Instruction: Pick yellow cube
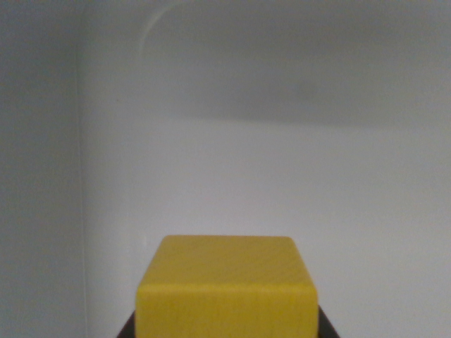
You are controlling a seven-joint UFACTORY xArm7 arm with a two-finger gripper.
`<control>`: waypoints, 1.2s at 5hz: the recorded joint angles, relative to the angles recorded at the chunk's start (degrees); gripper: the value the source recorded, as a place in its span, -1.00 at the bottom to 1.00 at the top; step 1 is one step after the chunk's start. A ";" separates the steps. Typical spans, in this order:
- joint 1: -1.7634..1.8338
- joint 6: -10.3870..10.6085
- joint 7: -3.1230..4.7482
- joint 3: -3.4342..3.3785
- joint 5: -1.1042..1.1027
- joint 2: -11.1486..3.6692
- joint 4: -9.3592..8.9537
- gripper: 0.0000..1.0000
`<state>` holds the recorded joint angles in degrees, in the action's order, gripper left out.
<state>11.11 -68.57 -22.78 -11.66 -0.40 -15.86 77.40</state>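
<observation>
Yellow cube (225,289) fills frame bottom, white surface (282,183) beyond.

We note a yellow cube (225,289) with faint wood grain; behind it a plain pale grey surface (282,176); dark parts flank its base.

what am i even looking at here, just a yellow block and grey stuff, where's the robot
This picture comes from a camera mounted on the robot arm's wrist, so the arm itself is out of sight behind the lens. The yellow cube fills the bottom centre, very close to the camera. The dark corners peeking out beside its base are probably parts of the gripper, but too little shows to tell whether it is closed on the cube. Everything else is a plain pale grey surface with a soft shadow across the top. Nothing else lies on it.
</observation>
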 joint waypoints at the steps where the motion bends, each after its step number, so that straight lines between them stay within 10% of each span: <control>1: -0.07 -2.68 0.07 -0.09 0.24 1.09 1.61 1.00; 6: -0.21 -7.73 0.19 -0.25 0.69 3.16 4.63 1.00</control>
<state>10.90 -76.30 -22.59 -11.92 0.29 -12.71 82.03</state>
